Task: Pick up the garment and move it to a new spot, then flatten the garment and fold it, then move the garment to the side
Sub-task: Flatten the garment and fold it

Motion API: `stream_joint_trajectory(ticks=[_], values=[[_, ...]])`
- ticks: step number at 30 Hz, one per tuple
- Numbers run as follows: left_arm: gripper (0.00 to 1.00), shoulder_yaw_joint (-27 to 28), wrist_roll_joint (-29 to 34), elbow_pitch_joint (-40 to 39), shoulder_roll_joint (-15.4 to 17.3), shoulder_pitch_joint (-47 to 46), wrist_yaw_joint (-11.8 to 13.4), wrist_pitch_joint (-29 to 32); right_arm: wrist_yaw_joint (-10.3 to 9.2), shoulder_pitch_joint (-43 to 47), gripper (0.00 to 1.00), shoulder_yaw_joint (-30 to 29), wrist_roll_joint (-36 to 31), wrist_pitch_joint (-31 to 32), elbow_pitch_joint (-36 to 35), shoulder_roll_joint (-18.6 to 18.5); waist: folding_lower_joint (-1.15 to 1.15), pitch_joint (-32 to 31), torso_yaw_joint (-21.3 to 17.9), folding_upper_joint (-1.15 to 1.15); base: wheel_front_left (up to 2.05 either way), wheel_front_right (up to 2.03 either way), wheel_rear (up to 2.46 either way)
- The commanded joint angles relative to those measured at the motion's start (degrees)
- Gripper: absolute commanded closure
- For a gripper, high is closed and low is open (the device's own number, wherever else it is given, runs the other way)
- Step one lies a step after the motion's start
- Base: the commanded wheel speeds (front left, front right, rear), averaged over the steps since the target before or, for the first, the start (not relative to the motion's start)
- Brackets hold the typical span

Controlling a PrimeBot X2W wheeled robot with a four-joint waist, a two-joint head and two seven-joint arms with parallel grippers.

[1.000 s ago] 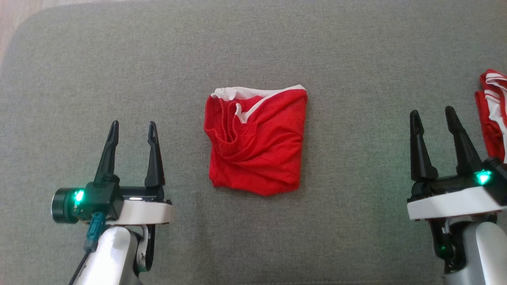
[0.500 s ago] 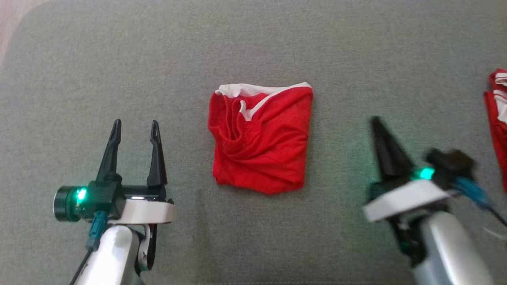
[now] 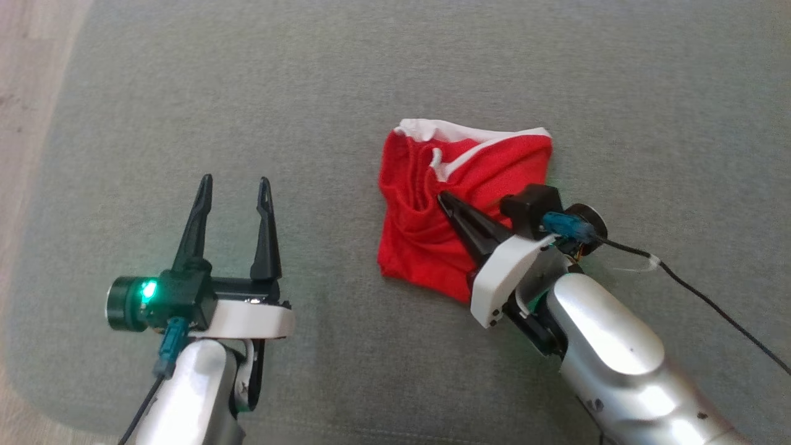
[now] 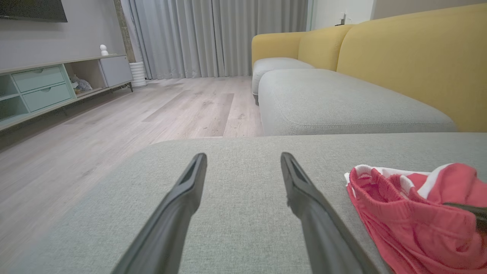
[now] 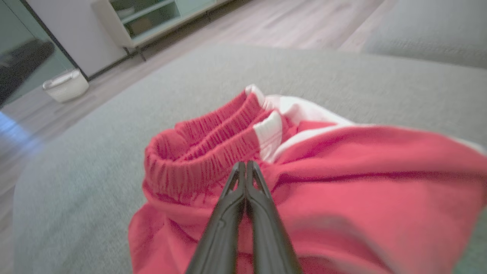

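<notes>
The garment (image 3: 413, 242) is a pair of red shorts with white trim, lying folded and rumpled on the grey cushion (image 3: 309, 93). My right gripper (image 3: 442, 198) is shut, fingers pressed flat together. Its tips rest over the garment's middle, just right of the gathered waistband, and I see no cloth between them. The right wrist view shows the same: the right gripper (image 5: 245, 163) points at the red elastic band of the garment (image 5: 342, 171). My left gripper (image 3: 235, 180) stands open and empty over bare cushion, left of the garment. The left wrist view has the left gripper (image 4: 243, 156) open and the garment (image 4: 399, 220) at the lower right.
The cushion's left edge drops to a wooden floor (image 3: 25, 93). A black cable (image 3: 710, 303) trails from my right wrist. A yellow sofa (image 4: 411, 64) with grey seats stands beyond, and a low cabinet (image 4: 45, 87) lines the far wall.
My right gripper has shut and swung left from the cushion's right side onto the garment. The head camera has turned left, shifting the whole picture right. The left arm has moved slightly.
</notes>
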Motion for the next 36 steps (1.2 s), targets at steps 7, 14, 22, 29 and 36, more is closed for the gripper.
stream_joint_trajectory(ticks=[7, 14, 22, 29, 36], values=[[0.0, 1.56, 0.05, -1.24, -0.36, -1.81, -0.27, -0.59, -0.04, -4.01, 1.0, 4.25, 1.88, 2.0, 4.43, 2.14, 0.0, 0.07, 2.33, 0.0, 0.0, 0.0, 0.0], [0.0, 1.98, 0.53, -1.58, -0.91, -1.34, -0.57, -0.6, -0.04, -6.37, 1.0, 8.09, 3.67, 2.77, 6.5, 2.36, 0.0, -0.21, 2.82, 0.0, 0.0, 0.0, 0.0], [0.0, 2.38, 1.1, -1.7, -1.47, -1.39, -1.33, -0.61, -0.04, -8.86, 1.0, 14.87, 5.91, 3.38, 6.93, 2.38, 0.0, 0.25, 2.9, 0.0, 0.0, 0.0, 0.0], [0.0, 3.22, 1.53, -1.64, -1.73, -1.03, -1.33, -0.61, -0.04, -9.3, 0.07, 17.84, 6.19, 0.23, 4.86, 2.38, 0.0, 0.28, 1.73, 0.0, 0.0, 0.0, 0.0], [0.0, 4.0, 1.99, -1.31, -1.29, -0.51, -1.33, -0.61, -0.04, -6.01, 0.0, 14.67, 6.2, -5.51, -2.55, 0.93, 0.0, -0.59, -0.26, 0.0, 0.0, 0.0, 0.0]])
